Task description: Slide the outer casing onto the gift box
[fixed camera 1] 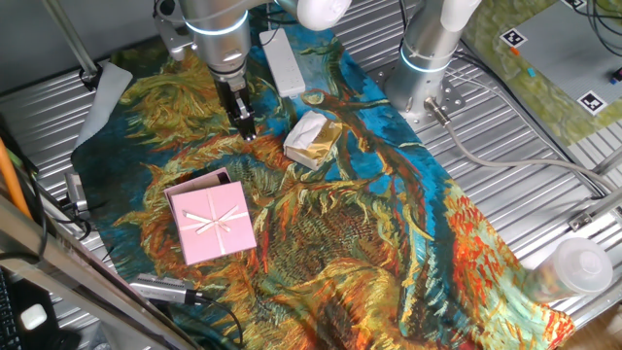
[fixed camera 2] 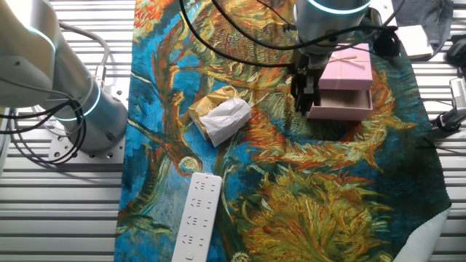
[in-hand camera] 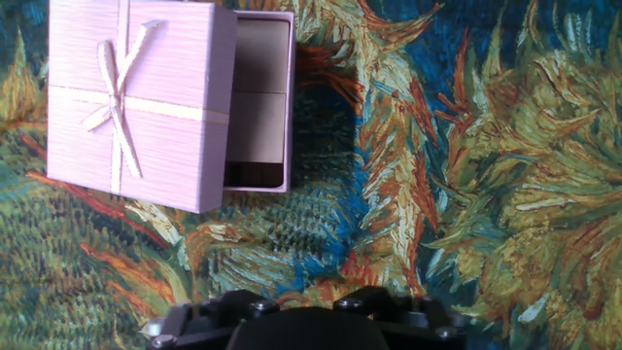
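End effector (fixed camera 1: 247,124) hovers beside outer casing (fixed camera 1: 214,223).

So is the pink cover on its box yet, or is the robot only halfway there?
Partly. The outer casing already covers most of the gift box, but one strip of the tray's hollow shows past the casing's edge. Nothing is in hand: the gripper hangs above the cloth beside the box, holding nothing, though I can't tell how wide it's open. Left: pushing the casing fully across.

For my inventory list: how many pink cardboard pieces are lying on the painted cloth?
2. The outer casing lies near the cloth's edge, covering most of the gift box, whose open end shows beside it. I see no others.
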Controlling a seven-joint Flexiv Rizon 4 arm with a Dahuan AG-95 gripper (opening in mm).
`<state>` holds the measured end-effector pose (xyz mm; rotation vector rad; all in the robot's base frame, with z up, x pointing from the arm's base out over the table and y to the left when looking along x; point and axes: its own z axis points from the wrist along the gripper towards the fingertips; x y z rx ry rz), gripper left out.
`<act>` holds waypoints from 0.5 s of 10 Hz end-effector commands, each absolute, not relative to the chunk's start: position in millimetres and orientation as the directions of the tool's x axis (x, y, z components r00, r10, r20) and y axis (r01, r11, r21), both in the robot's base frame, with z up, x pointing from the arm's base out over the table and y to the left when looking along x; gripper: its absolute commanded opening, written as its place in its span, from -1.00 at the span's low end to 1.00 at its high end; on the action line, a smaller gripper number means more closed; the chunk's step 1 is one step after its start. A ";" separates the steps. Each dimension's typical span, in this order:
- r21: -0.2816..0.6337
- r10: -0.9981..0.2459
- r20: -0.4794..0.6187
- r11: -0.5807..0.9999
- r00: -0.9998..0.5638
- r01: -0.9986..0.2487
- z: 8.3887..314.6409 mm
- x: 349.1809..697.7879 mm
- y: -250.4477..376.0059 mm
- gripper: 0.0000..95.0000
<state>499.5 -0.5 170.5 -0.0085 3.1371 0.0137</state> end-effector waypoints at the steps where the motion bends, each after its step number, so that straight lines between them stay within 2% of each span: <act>1: 0.009 -0.078 -0.005 0.997 -0.997 -0.078 170.0 500.0 0.0 -1.00; 5: 0.011 -0.162 -0.006 0.987 -0.987 -0.162 170.0 500.0 0.0 -1.00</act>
